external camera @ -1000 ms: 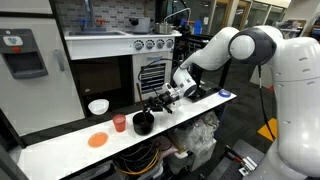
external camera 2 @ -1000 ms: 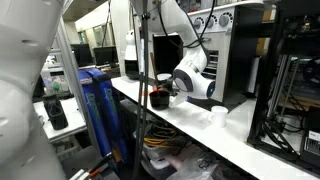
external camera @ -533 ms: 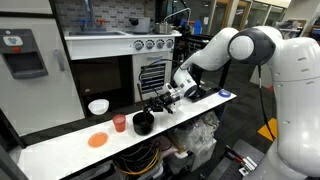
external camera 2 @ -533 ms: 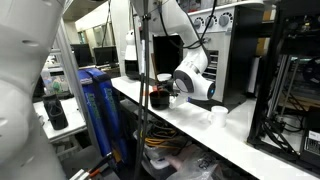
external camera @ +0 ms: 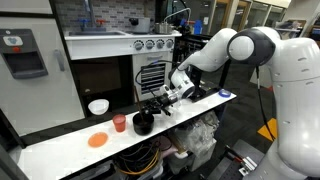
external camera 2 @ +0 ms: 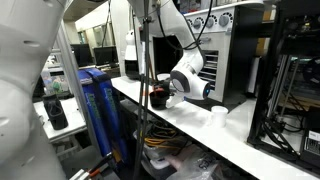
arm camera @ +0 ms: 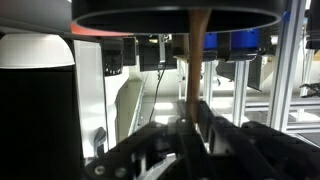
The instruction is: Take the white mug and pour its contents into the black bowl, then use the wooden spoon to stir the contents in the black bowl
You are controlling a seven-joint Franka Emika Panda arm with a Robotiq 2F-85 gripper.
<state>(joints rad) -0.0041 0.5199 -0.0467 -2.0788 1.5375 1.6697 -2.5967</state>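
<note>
The black bowl (external camera: pixel 143 122) stands on the white counter; it also shows in an exterior view (external camera 2: pixel 158 99) and fills the top of the wrist view (arm camera: pixel 180 12), which looks upside down. My gripper (external camera: pixel 161 103) (external camera 2: pixel 171 94) (arm camera: pixel 190 125) is shut on the wooden spoon (arm camera: pixel 196 60). The spoon's handle runs from the jaws into the bowl. The spoon's tip is hidden inside the bowl. The white mug (external camera 2: pixel 218 115) stands upright on the counter, apart from the bowl, on the arm's side.
A red cup (external camera: pixel 119 123), a flat orange disc (external camera: pixel 97 140) and a wider white bowl (external camera: pixel 98 106) sit beyond the black bowl. The counter's front edge (external camera: pixel 120 150) is close. An oven unit (external camera: pixel 150 70) stands behind.
The wrist has shifted very slightly over the black bowl with the spoon in it. Nothing else has moved.
</note>
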